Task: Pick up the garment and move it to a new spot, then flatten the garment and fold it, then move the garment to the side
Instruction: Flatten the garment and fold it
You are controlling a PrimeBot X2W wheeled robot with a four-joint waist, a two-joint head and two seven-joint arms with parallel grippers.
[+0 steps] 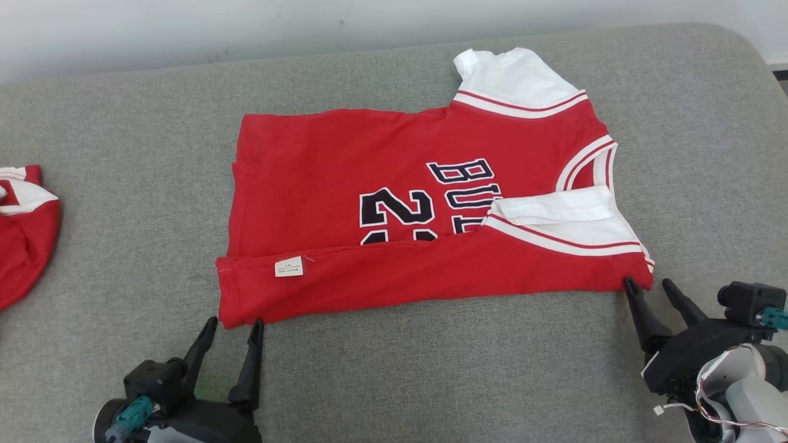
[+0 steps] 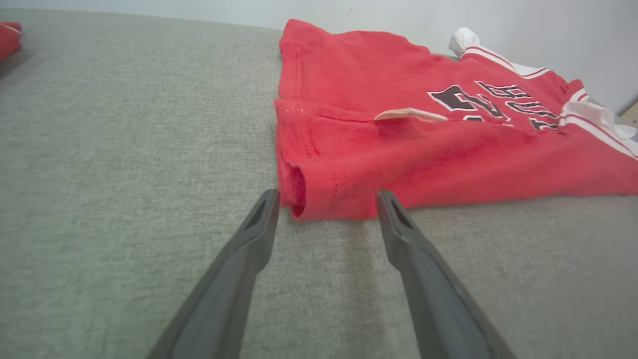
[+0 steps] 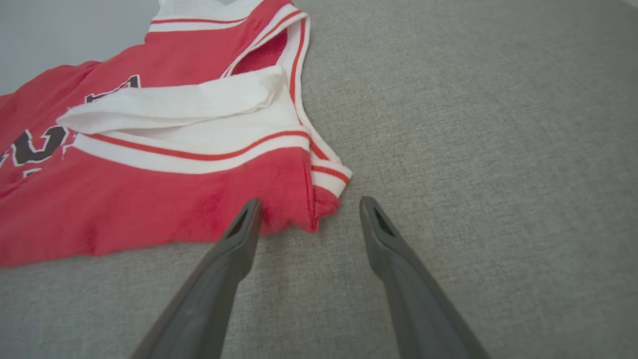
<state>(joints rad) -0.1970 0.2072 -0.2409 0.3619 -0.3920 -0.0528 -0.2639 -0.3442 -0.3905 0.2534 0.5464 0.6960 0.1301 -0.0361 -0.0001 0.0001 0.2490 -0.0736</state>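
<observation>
The garment [image 1: 394,203] is a red jersey with white sleeves, dark lettering and a small white label, lying flat on the grey cushion with its near long edge folded over. My left gripper [image 1: 237,329] stands open at the garment's near left corner [image 2: 319,194], its fingertips [image 2: 269,199] flanking that corner without holding it. My right gripper [image 1: 646,286] is open at the near right corner [image 3: 304,204]; one fingertip [image 3: 251,209] touches the cloth edge, the other rests over bare cushion.
A second red and white garment [image 1: 21,227] lies bunched at the left edge of the grey cushion [image 1: 431,369]. A pale wall runs behind the cushion's far edge. Bare cushion stretches in front of the jersey and to its right.
</observation>
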